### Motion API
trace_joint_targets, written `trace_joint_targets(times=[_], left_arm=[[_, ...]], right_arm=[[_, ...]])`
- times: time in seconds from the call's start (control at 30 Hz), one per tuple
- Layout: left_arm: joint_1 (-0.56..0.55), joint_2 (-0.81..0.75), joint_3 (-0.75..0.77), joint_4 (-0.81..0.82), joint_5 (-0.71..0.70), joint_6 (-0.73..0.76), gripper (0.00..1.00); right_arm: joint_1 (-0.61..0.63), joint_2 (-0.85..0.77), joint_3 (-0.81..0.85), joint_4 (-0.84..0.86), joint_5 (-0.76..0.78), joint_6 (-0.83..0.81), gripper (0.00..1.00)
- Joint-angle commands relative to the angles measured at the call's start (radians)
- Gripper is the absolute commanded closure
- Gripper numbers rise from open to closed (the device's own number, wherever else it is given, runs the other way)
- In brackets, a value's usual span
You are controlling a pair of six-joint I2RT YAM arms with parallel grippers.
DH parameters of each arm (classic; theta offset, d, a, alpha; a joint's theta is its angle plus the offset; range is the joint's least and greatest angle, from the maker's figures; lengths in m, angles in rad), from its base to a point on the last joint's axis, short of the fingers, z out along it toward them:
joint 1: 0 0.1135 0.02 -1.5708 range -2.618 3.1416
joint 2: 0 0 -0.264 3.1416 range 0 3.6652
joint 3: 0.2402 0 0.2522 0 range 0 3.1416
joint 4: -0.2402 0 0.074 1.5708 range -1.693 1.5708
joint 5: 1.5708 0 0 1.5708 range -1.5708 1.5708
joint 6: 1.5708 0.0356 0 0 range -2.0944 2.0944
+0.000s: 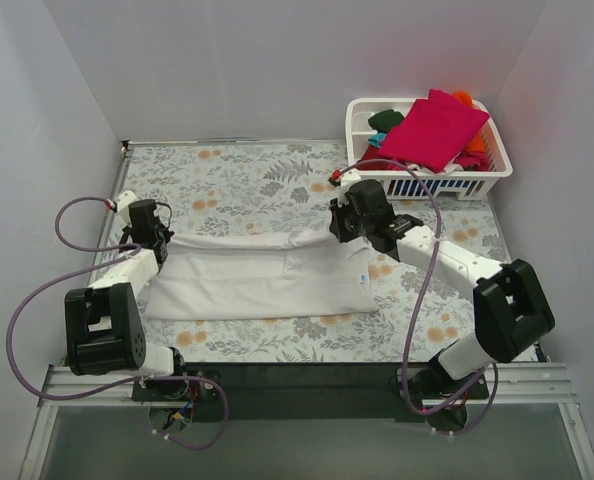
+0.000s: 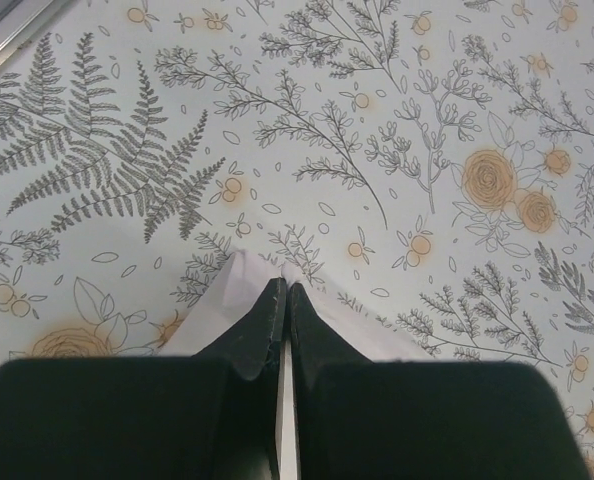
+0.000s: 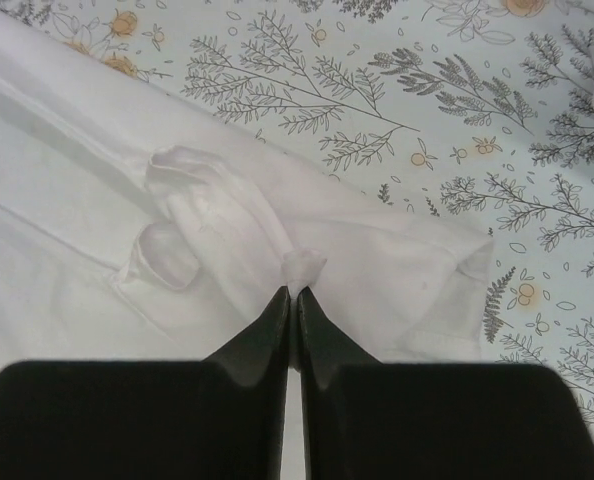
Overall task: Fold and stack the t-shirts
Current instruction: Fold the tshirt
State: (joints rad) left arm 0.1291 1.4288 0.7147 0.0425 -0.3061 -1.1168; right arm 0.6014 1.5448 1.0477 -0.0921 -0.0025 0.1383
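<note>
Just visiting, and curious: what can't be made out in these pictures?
Top view: shirts in the basket lie mostly under the magenta shirt; count unclear.
Left wrist view: the left gripper hides nearly all the white shirt.
Right wrist view: the frame edges cut off most of the white shirt.

Our left arm (image 1: 102,320) and right arm (image 1: 459,262): white links, black joint housings, looping purple cables (image 1: 58,225), black tapered fingers (image 2: 262,330).

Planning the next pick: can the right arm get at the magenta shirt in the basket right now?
Probably not yet. The right tool is shut on a pinch of the white shirt, so it must let go first. Otherwise the way looks free: the magenta shirt lies topmost in the basket.
</note>
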Motion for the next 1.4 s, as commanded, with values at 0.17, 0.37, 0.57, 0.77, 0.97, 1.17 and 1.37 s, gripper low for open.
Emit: trace_joint_targets(times=[0.17,0.37,0.57,0.77,0.97,1.17,1.37], left_arm=[[0.006,-0.102,-0.086,-0.006,-0.122,-0.023,1.00],[0.006,-0.149,-0.127,-0.021,-0.148,-0.043,1.00],[0.006,-0.221,-0.190,-0.030,-0.145,-0.066,1.00],[0.006,-0.291,-0.236,-0.036,-0.130,-0.087,1.00],[0.007,-0.399,-0.277,-0.079,-0.168,-0.126,0.74],[0.007,-0.570,-0.297,-0.096,-0.251,-0.152,0.40],[0.000,-0.601,-0.301,-0.049,-0.174,-0.146,0.32]], right_arm=[[0.037,-0.169,-0.161,0.046,0.061,0.041,0.99],[0.069,-0.241,-0.236,0.022,0.085,0.052,0.99],[0.087,-0.267,-0.273,0.006,0.102,0.057,0.99],[0.101,-0.276,-0.295,-0.009,0.127,0.064,0.99],[0.127,-0.302,-0.316,-0.057,0.162,0.070,0.99],[0.159,-0.314,-0.333,-0.124,0.160,0.075,0.72],[0.179,-0.394,-0.315,-0.164,0.167,0.095,0.54]])
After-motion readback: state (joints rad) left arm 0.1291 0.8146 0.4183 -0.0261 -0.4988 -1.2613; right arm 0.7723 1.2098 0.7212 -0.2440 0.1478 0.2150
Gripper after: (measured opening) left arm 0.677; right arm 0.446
